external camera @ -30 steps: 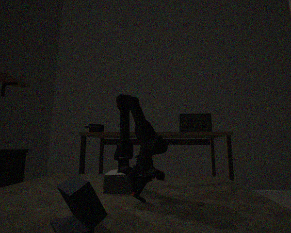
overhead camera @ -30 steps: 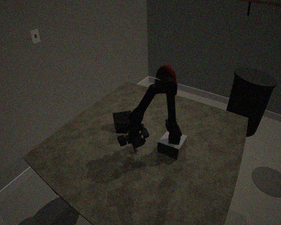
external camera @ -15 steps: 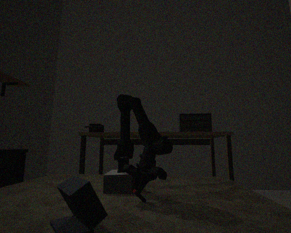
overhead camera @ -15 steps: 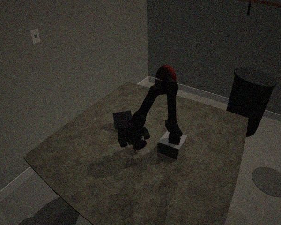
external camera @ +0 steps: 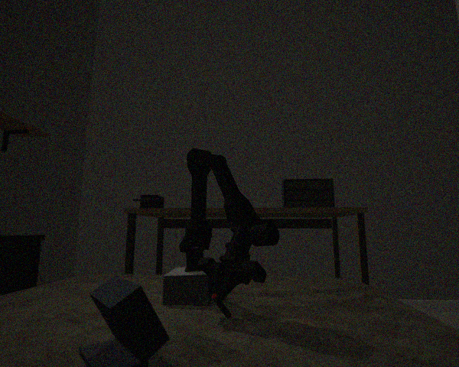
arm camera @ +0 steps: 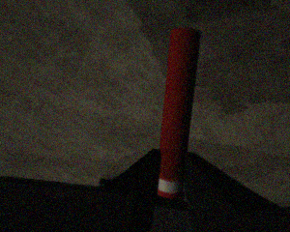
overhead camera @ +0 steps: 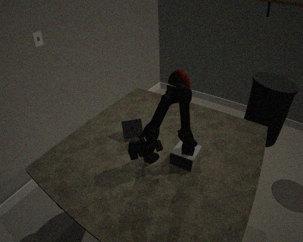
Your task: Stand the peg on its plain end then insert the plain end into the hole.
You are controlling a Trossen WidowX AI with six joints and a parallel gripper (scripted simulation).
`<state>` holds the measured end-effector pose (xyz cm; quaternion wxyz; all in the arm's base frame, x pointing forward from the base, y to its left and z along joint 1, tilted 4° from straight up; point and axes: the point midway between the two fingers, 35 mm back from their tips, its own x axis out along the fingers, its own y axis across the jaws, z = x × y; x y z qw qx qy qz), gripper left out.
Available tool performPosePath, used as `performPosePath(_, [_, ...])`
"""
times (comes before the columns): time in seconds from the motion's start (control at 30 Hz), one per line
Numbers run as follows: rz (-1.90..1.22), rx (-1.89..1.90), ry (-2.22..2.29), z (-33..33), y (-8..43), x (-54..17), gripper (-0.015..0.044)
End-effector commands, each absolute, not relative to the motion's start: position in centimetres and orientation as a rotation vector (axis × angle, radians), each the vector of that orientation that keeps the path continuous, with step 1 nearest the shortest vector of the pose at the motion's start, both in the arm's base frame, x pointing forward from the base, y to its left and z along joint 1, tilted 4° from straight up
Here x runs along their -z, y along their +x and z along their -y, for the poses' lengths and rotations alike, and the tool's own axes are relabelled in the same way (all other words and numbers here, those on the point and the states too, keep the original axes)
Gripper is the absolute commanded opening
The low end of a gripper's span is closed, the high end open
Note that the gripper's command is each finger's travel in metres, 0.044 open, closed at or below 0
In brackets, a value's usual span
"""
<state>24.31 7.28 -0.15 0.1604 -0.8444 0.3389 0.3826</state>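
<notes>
The red peg (arm camera: 179, 106) (external camera: 222, 308) is held near its white-banded end. Its plain end points away from the gripper, and the peg slants down toward the table in the exterior view. Whether the plain end touches the table cannot be told. My gripper (arm camera: 171, 159) (external camera: 216, 298) is shut on the peg, low over the table (overhead camera: 151, 203). In the top view the arm's wrist hides the fingertips and most of the peg. The sloped panel (overhead camera: 128, 131) (external camera: 137, 323) stands beyond the gripper in the top view, its small dark hole (overhead camera: 132, 128) faintly visible.
The arm's base stands on a pale block (overhead camera: 180, 161) (external camera: 185, 290) beside the gripper. A dark bin (overhead camera: 269, 104) stands on the floor past the table edge. Another table (external camera: 245, 212) stands by the wall. The scene is very dim.
</notes>
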Motion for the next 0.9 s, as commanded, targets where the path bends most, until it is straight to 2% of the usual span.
performPosePath(0.0, [-0.986,-1.066,-2.439,-7.3,24.0,0.3,0.0049])
performPosePath(0.87, [-1.052,-0.806,-2.6,-8.6,22.7,0.3,0.0049])
